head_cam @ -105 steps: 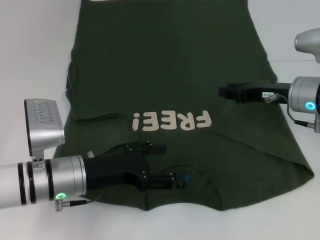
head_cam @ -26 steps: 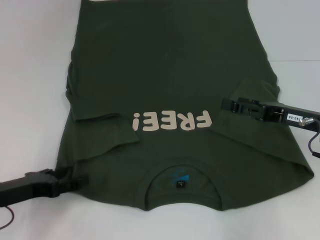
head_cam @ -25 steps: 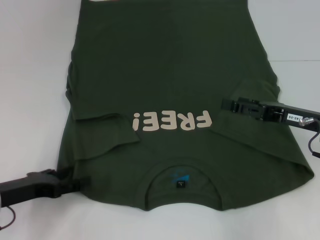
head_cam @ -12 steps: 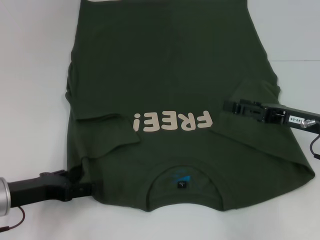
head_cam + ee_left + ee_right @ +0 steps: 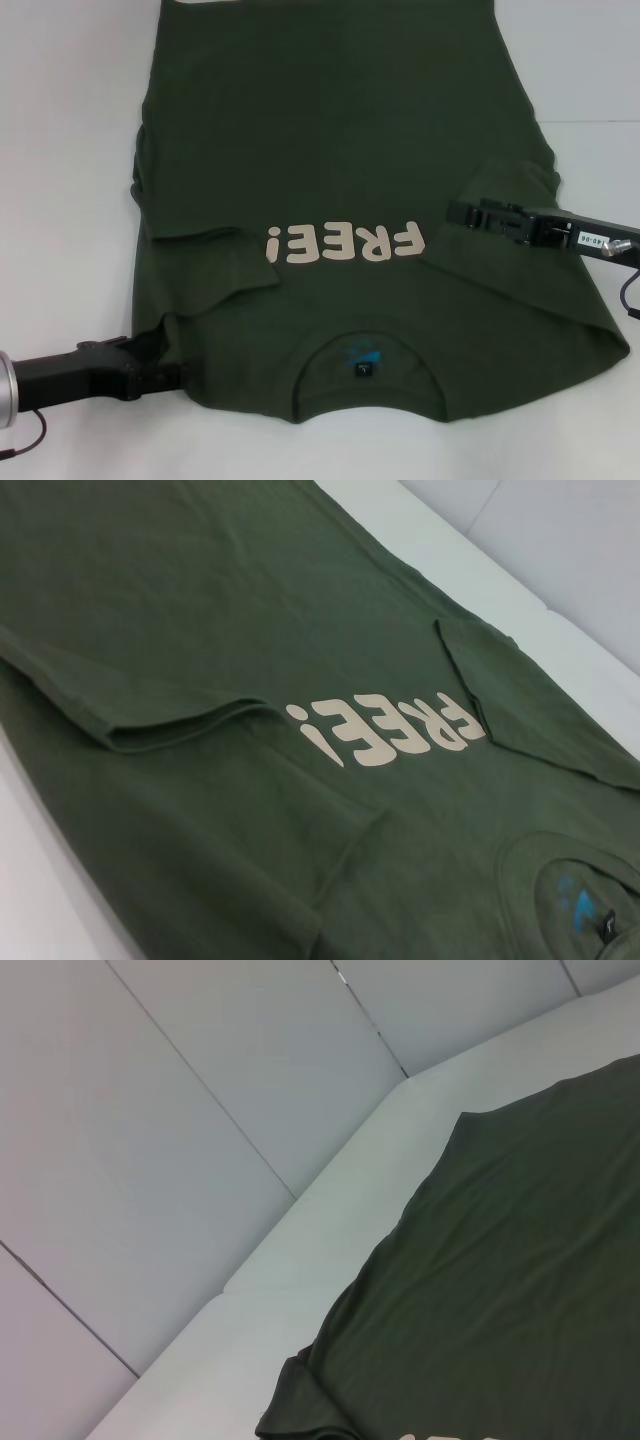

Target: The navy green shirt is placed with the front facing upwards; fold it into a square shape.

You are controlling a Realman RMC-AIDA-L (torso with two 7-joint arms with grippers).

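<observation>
You see the navy green shirt [image 5: 340,180] spread over the frame centre, collar at the bottom. The left gripper [image 5: 160,372] — lower left — pinches its shoulder edge; the right gripper [image 5: 462,212] pinches the folded right sleeve.

The dark olive-green cotton T-shirt [image 5: 340,150] is matt, soft cloth, lightly creased, with smooth cream printed lettering [image 5: 342,242] across the middle of the frame. Under it, the white table [image 5: 70,150] looks smooth and matt. Both black grippers, left [image 5: 165,377] and right [image 5: 455,212], look like dull hard plastic.
</observation>
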